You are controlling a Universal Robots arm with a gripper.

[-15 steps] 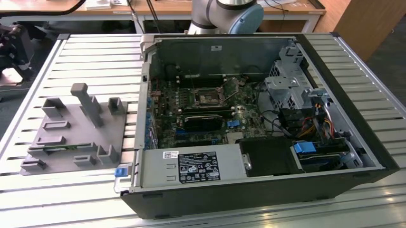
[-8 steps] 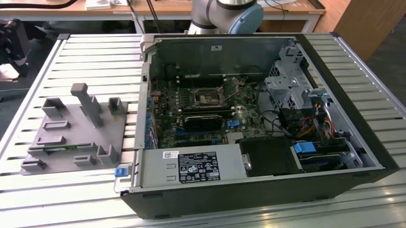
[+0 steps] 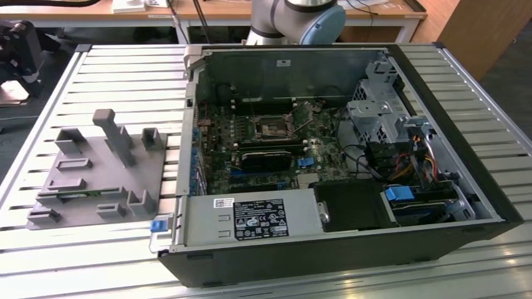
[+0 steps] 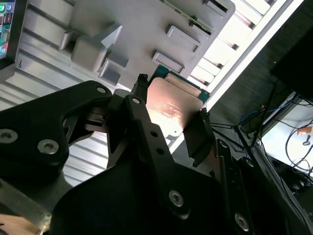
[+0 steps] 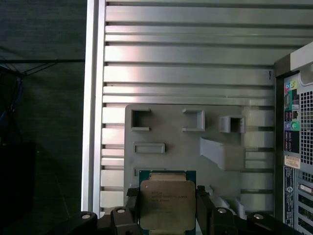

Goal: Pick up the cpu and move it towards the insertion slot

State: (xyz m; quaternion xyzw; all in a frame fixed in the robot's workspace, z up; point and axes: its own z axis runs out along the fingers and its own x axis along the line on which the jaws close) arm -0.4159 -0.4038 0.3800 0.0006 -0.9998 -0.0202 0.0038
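The cpu (image 5: 167, 204), a flat square chip with a silvery top on a green board, sits between my gripper's (image 5: 167, 196) two black fingers (image 5: 132, 201), which are shut on its opposite edges. In the second wrist view the cpu (image 4: 171, 105) glints pinkish between the fingers (image 4: 139, 105). It hangs above the near edge of the grey fixture plate (image 5: 186, 147). In the exterior view the gripper (image 3: 17, 81) and the cpu (image 3: 12, 97) are at the far left edge. The insertion slot (image 3: 275, 129) lies on the motherboard inside the open computer case (image 3: 465, 205), far off toward the exterior view's right.
The grey fixture plate (image 3: 91, 180) carries upright posts and blocks on the slatted metal table (image 3: 108, 81). The case's walls, a power supply (image 3: 249, 218) and a drive cage (image 3: 374, 115) surround the motherboard. The table's edge (image 5: 93, 122) drops to dark floor.
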